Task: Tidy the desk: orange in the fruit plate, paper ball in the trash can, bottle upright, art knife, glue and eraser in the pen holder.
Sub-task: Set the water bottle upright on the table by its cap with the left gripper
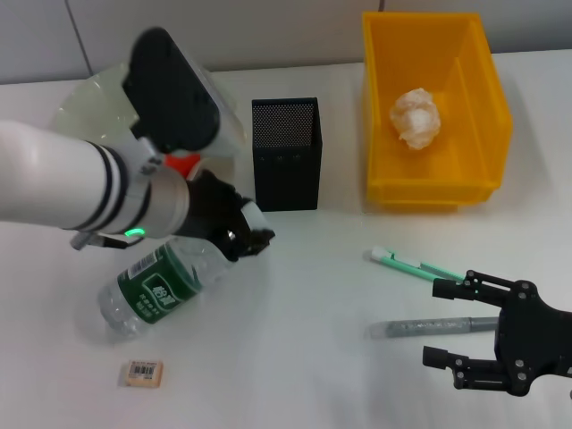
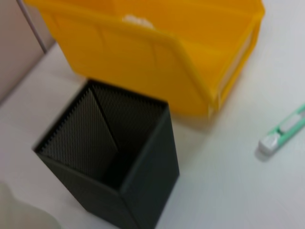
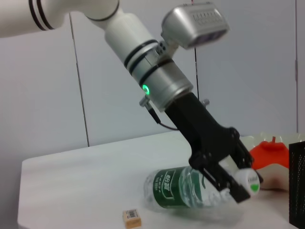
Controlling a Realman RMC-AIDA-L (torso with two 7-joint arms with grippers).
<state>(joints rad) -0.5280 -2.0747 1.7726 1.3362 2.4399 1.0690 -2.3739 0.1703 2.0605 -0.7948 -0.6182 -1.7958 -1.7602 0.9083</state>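
The left gripper (image 1: 243, 231) is clamped on the neck of the bottle (image 1: 159, 288), which lies tilted on the table (image 1: 295, 357) — the right wrist view shows its white cap (image 3: 249, 179) between the fingers, also visible to the head camera. The eraser (image 1: 143, 373) lies near the bottle's base. The paper ball (image 1: 416, 117) sits in the trash can (image 1: 483, 71); the pen holder (image 2: 114, 157) looks empty in the left wrist view. The right gripper (image 1: 456, 323) hovers spread open by a grey pen (image 1: 433, 327).
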